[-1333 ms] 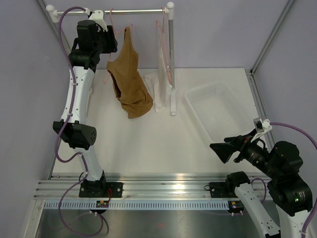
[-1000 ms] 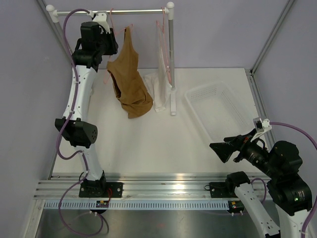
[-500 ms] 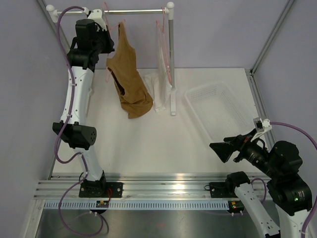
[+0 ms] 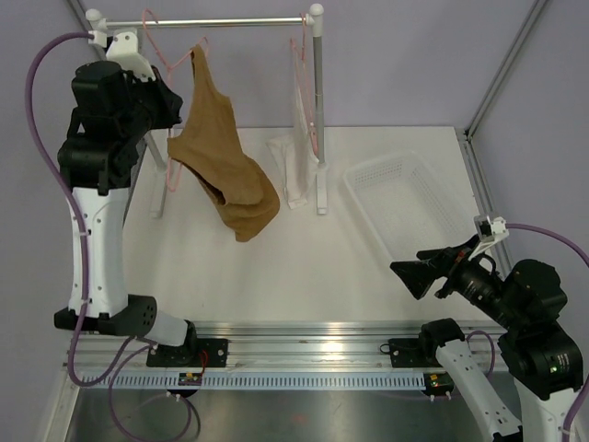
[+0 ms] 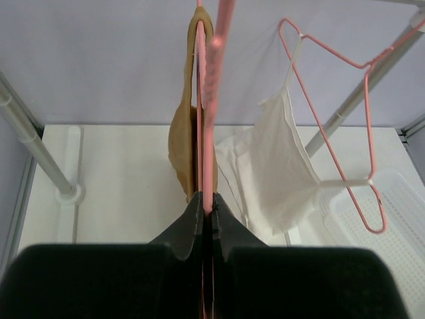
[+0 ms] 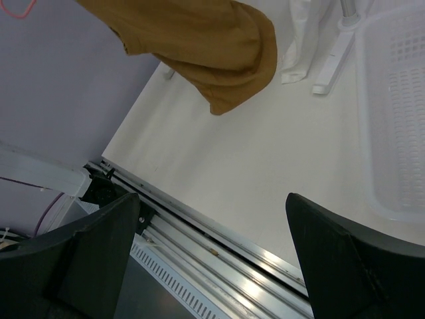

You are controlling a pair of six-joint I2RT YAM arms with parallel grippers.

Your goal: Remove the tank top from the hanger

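Note:
The tan-brown tank top (image 4: 221,161) hangs on the pale-pink wire hanger (image 4: 173,175) lifted off the left end of the rail, its hem drooping toward the table. My left gripper (image 4: 173,99) is shut on the hanger wire just left of the top. In the left wrist view the closed gripper (image 5: 207,205) pinches the pink hanger (image 5: 214,80), with the tank top (image 5: 179,143) edge-on behind it. My right gripper (image 4: 414,274) is open and empty, low at the front right. In its wrist view the gripper (image 6: 212,198) is spread wide, with the tank top (image 6: 199,33) far ahead.
A second pink hanger (image 4: 308,92) with a white sheer garment (image 4: 294,170) hangs at the rail's right end, by the rack post (image 4: 319,120). It also shows in the left wrist view (image 5: 279,166). A white mesh basket (image 4: 405,198) sits right of the rack.
My left arm has swung left and toward the front, lifting the hanger and tank top off the rail, away from the white garment. The right arm has not moved.

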